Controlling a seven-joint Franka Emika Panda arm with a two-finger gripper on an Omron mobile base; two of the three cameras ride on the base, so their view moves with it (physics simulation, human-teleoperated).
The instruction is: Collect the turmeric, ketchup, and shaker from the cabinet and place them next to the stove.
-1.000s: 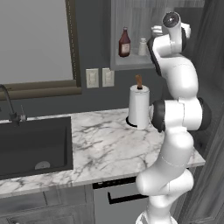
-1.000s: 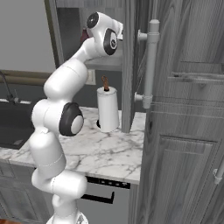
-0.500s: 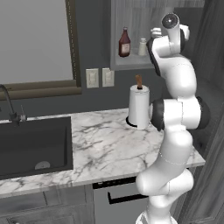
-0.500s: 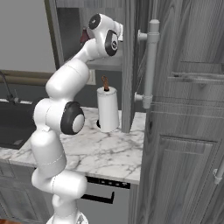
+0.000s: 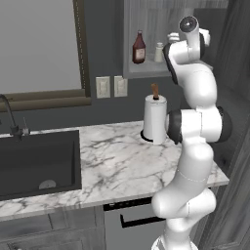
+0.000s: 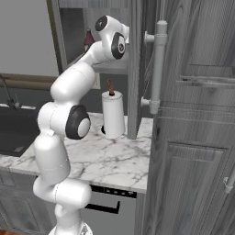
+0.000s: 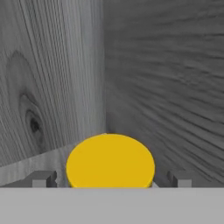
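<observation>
Kitchen: marble counter (image 5: pixel 117 161), black sink (image 5: pixel 39 161), wall cabinet (image 5: pixel 128 49), paper-towel roll (image 5: pixel 155 119).

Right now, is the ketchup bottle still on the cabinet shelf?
Yes, the ketchup stands upright on the cabinet shelf beside the shaker in the left base view.

Two base cameras look forward from behind the arm, left and right, sharing the white paper-towel roll (image 5: pixel 155 122) (image 6: pixel 113 114) on the marble tabletop (image 5: pixel 112 161) (image 6: pixel 114 160). The hand camera sits close above a yellow round cap (image 7: pixel 110 161).
</observation>
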